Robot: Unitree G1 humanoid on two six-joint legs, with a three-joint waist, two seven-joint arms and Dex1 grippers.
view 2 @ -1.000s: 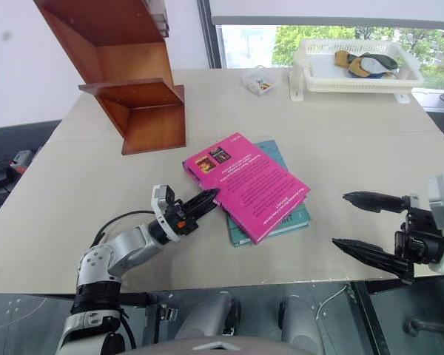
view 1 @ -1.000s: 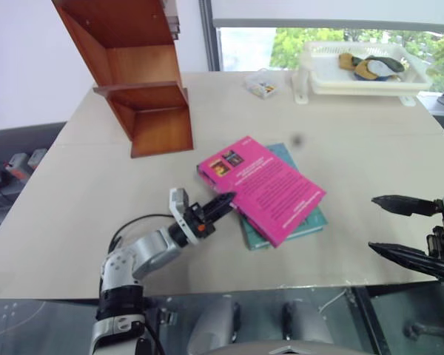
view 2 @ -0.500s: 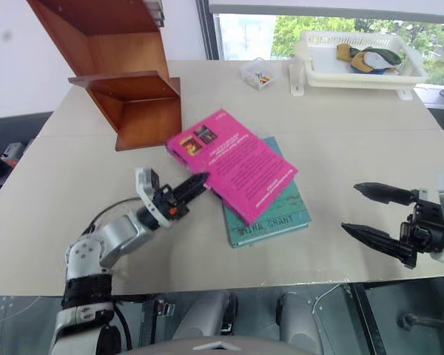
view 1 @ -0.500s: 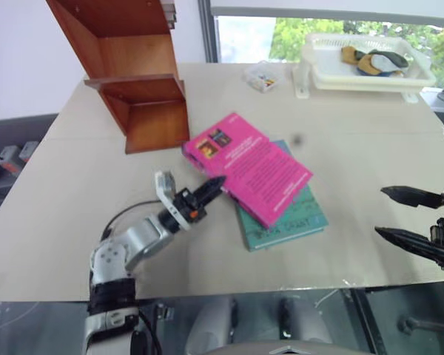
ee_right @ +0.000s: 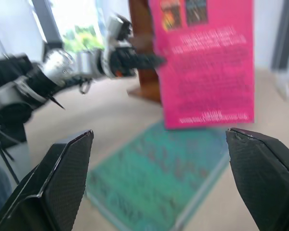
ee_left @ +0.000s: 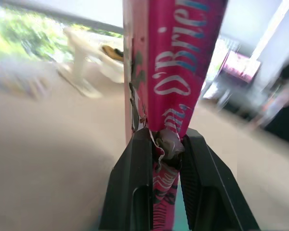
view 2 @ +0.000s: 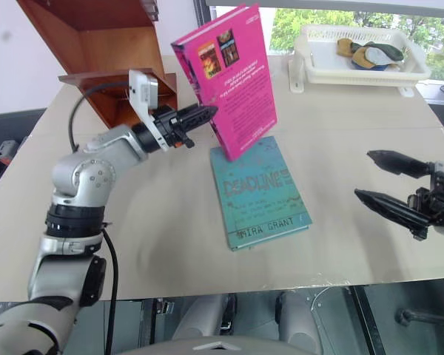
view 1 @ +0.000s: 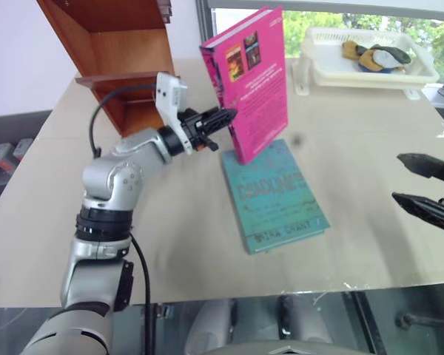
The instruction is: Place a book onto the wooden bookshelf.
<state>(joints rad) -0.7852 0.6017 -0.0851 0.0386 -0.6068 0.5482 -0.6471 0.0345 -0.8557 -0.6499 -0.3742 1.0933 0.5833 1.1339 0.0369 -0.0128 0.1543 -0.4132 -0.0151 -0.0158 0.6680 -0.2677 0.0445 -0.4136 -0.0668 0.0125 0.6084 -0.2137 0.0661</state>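
Observation:
The magenta-pink book [view 1: 251, 81] stands upright in the air, lifted above the table, its cover with small pictures facing me. My left gripper [view 1: 226, 115] is shut on the book's lower spine edge; in the left wrist view the two black fingers [ee_left: 135, 183] clamp the pink spine [ee_left: 183, 57]. The wooden bookshelf [view 1: 126, 44] stands at the table's far left, just behind the left arm. My right gripper [view 2: 365, 174] hovers open and empty over the table's right edge, well apart from the book.
A teal-green book [view 1: 277, 196] lies flat on the table below the pink one. A white plastic basket [view 1: 370, 70] with small items sits at the far right by the window. Bare tabletop [view 1: 177, 222] stretches in front of the shelf.
My left gripper has raised the pink book off the teal one and rolled it from lying flat to standing upright. The right gripper rose slightly. The camera view shifted.

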